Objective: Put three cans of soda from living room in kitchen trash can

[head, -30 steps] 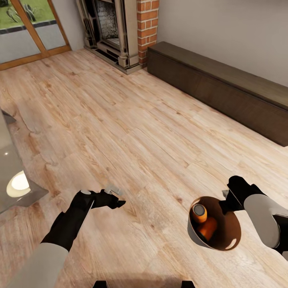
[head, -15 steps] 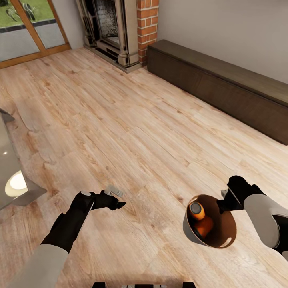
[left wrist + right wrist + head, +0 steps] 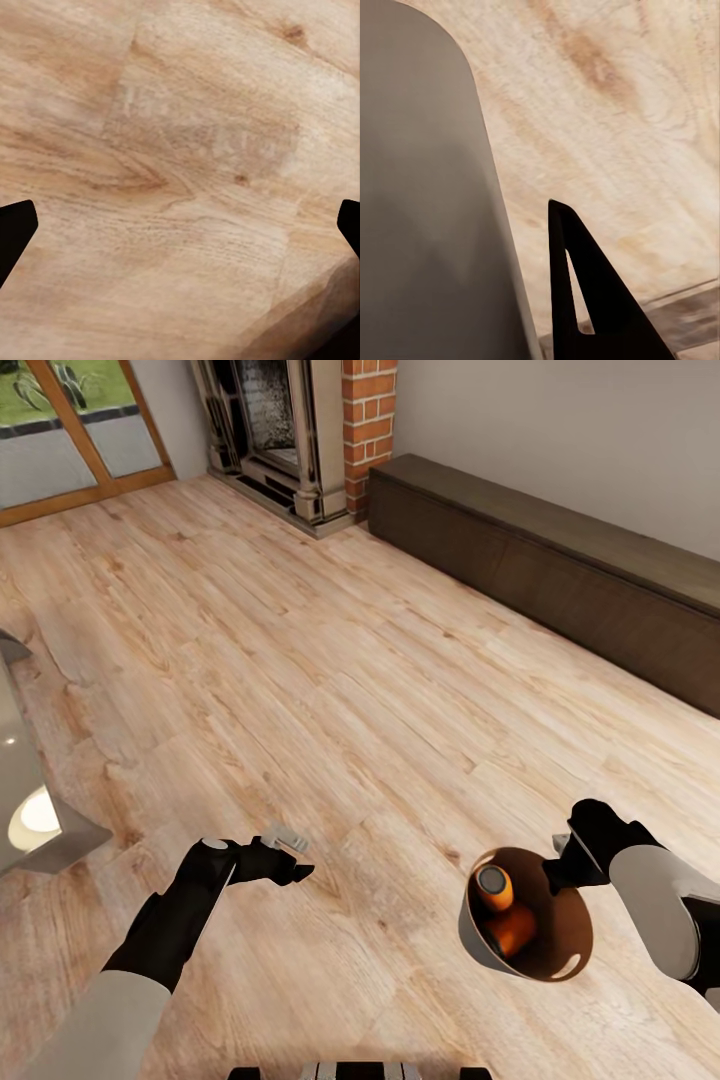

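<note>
Gripping bin rim, right end effector, fingertips hidden; two cans inside, third unseen. Left end effector wide open, empty.

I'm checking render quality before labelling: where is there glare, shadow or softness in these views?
Head view: sharp; shadow sits inside the bin, and a bright reflection glows on the glass table. Left wrist view: floor grain is soft, with a dark shadow in one corner. Right wrist view: the bin wall is a featureless grey blur.
</note>
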Robot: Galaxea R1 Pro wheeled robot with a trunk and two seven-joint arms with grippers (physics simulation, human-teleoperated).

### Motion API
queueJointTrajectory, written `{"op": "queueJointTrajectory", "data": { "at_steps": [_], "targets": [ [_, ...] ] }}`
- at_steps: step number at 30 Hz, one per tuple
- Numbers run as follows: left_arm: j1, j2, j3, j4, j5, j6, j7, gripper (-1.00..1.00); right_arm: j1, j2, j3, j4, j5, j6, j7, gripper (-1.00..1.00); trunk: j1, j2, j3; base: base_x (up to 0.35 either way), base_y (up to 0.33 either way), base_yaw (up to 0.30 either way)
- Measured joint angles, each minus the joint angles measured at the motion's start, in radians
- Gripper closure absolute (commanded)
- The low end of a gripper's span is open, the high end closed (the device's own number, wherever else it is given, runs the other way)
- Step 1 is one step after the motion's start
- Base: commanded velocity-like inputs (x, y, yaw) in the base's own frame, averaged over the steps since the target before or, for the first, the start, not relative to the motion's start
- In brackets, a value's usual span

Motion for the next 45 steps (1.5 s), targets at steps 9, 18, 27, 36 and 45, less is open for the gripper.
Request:
{"op": "queueJointTrajectory", "data": {
  "at_steps": [9,18,27,36,45],
  "targets": [
    [0.000,0.000,0.000,0.000,0.000,0.000,0.000,-1.00,0.000,0.000,-0.001,0.000,-0.001,-0.001,-0.001,1.00,0.035,-0.063,-0.028,0.000,0.000,0.000],
    [0.000,0.000,0.000,0.000,-0.001,0.000,0.000,-1.00,0.000,0.000,-0.001,0.000,0.000,-0.001,-0.002,1.00,0.069,-0.126,-0.056,0.000,0.000,0.000],
    [0.000,0.000,0.000,0.000,-0.003,0.000,0.000,-1.00,0.000,0.000,-0.002,0.000,0.000,-0.001,0.000,1.00,0.104,-0.189,-0.085,0.000,0.000,0.000],
    [0.000,0.000,0.000,0.000,-0.004,0.000,0.000,-1.00,0.000,-0.001,-0.001,0.000,0.000,-0.001,0.001,1.00,0.138,-0.252,-0.113,0.000,0.000,0.000],
    [0.000,0.000,0.000,0.000,-0.004,0.000,0.000,-1.00,0.000,0.000,-0.001,0.000,0.000,-0.001,0.000,1.00,0.173,-0.315,-0.141,0.000,0.000,0.000]
  ]
}}
